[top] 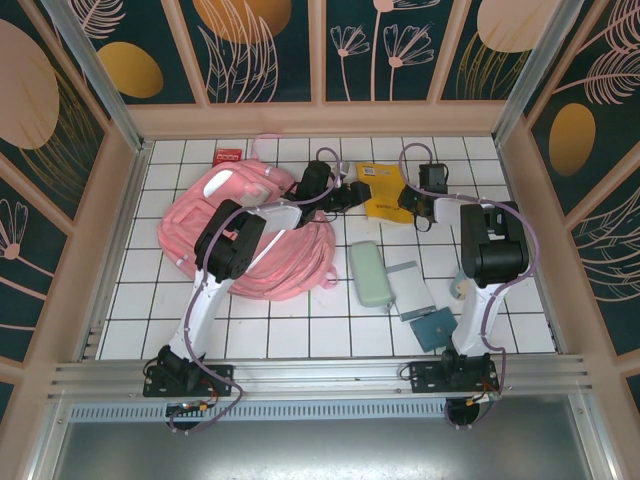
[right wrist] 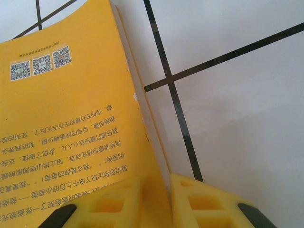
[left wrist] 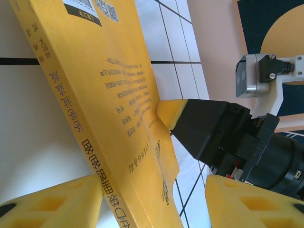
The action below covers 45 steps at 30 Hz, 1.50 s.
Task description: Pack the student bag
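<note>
The student bag (top: 250, 235), a soft pink backpack, lies on the white tiled table at centre left. To its right a yellow book (top: 385, 190) is tilted up off the tiles. My right gripper (top: 412, 205) is shut on the book's page edge (right wrist: 142, 156), one yellow pad on either side (right wrist: 156, 183). My left gripper (top: 345, 195) reaches over the bag and stands open around the book's other end (left wrist: 152, 190). One of its fingers (left wrist: 57, 202) touches the spine, and the other is clear of the cover. The right gripper's pad (left wrist: 171, 111) presses on the cover.
A pale green case (top: 370, 273), a grey notebook (top: 410, 290) and a small teal item (top: 432, 328) lie on the tiles front right. A red packet (top: 227, 155) sits by the back wall. Wooden walls enclose the table on three sides.
</note>
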{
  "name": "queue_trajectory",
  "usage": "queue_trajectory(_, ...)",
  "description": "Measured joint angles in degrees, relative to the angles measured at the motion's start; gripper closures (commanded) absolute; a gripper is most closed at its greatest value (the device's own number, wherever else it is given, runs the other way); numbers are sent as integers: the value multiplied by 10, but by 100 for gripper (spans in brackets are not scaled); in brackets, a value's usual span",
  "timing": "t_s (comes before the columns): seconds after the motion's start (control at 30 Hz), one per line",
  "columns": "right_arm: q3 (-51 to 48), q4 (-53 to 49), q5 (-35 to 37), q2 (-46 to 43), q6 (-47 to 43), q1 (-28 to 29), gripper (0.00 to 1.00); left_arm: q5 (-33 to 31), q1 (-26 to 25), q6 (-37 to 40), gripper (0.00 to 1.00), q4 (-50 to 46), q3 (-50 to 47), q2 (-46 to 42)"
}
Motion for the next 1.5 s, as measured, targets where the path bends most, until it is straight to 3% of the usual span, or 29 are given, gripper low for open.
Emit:
queue_trajectory(0.5, 0, 0, 1, 0, 0, 0, 79, 3, 0, -10, 50, 40, 6, 5)
queue_trajectory(0.67, 0, 0, 2, 0, 0, -1, 79, -33, 0, 17, 50, -34, 62, 23)
queue_trajectory(1.03, 0, 0, -14, 0, 2, 0, 79, -97, -6, 77, 49, -151, 75, 27)
queue_trajectory(1.5, 0, -1, -37, 0, 11, 8, 79, -324, -60, 181, 44, -387, 222, 63)
